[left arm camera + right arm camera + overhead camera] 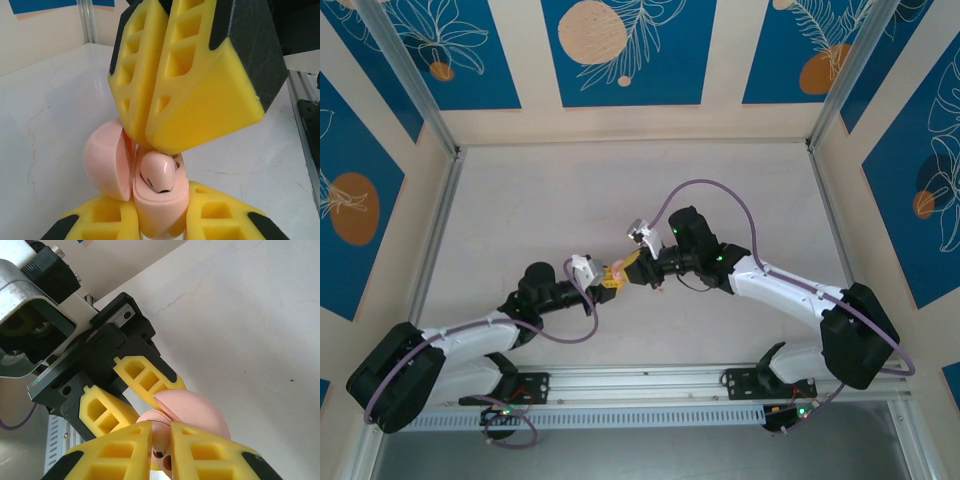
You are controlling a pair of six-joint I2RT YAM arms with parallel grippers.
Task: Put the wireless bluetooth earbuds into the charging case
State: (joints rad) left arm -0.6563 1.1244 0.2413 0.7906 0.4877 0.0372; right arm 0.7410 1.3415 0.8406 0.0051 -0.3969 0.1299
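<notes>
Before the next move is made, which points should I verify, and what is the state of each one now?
1. Lid of the pink case is open: ok.
2. Left jaws are shut on the case: ok.
3. Pink earbud lies in the case base: ok.
4. Earbud is pressed fully into its pocket: cannot tell.
5. Right jaws are shut, with their tips right at the earbud: ok.
6. Second pocket is free: cannot tell, it is hidden.

Overhead view from behind, looking down, far off, both wrist views close, sharing pink case (105,162)
</notes>
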